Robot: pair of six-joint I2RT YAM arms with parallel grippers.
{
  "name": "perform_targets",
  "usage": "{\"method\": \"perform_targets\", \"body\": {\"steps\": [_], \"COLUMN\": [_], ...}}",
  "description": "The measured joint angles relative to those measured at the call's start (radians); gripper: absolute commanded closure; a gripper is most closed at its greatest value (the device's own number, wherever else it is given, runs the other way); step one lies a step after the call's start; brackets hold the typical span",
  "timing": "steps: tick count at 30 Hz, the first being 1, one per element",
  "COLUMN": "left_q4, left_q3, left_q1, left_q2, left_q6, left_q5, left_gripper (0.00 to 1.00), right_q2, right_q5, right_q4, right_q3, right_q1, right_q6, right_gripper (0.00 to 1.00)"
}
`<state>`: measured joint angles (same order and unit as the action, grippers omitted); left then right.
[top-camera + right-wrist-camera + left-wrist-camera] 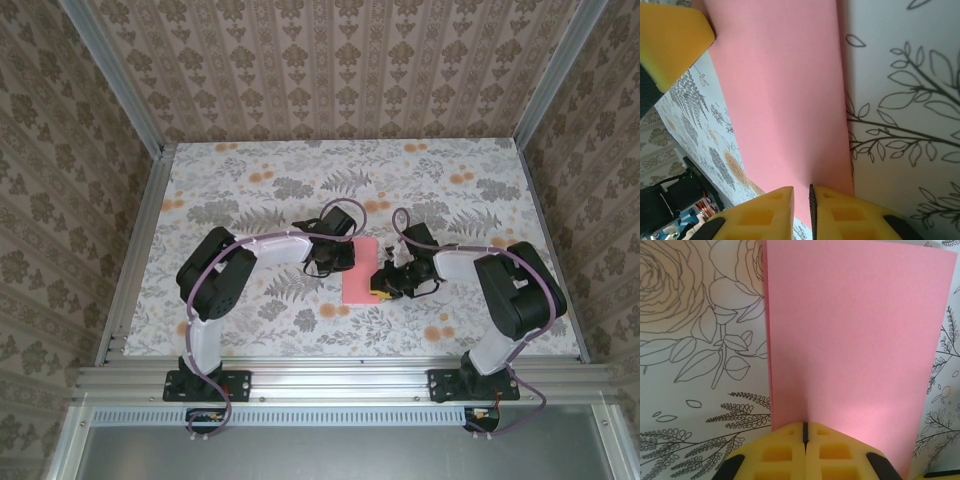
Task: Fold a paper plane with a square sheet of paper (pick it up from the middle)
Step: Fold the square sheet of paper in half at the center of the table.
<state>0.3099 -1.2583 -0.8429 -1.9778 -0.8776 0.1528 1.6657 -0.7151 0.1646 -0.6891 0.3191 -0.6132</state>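
Note:
The square sheet of paper (358, 275) is salmon pink and lies flat on the flowered table as a narrow upright rectangle (850, 340) (785, 90). It has no dart shape, so no paper plane is in view. My left gripper (334, 258) (805, 429) is shut, with its yellow fingertips down near the middle of the sheet's left edge. My right gripper (384, 283) (801, 194) sits low at the sheet's right edge. Its jaws stand a narrow gap apart with pink paper showing beneath them. A yellow left fingertip (670, 40) shows across the sheet.
The flower-printed tablecloth (250, 190) covers the table. Patterned walls and aluminium rails (135, 270) close it in on three sides. Both arm bases (205, 385) stand at the near edge. Cables loop over each arm.

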Motion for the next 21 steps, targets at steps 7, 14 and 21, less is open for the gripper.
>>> {"method": "perform_targets", "body": {"steps": [7, 14, 21], "left_q4": [0.0, 0.0, 0.0], "left_q3": [0.0, 0.0, 0.0], "left_q1": [0.0, 0.0, 0.0], "left_q2": [0.0, 0.0, 0.0], "left_q6": [0.0, 0.0, 0.0], "left_q5": [0.0, 0.0, 0.0], "left_gripper": [1.0, 1.0, 1.0], "right_q2": [-0.071, -0.041, -0.05], "right_q5": [-0.003, -0.023, -0.019], "right_q4": [0.029, 0.018, 0.037], "right_q3": [0.024, 0.052, 0.05], "right_q1": [0.001, -0.004, -0.002], "right_q6": [0.011, 0.027, 0.057], "right_gripper": [0.8, 0.8, 0.8]}}
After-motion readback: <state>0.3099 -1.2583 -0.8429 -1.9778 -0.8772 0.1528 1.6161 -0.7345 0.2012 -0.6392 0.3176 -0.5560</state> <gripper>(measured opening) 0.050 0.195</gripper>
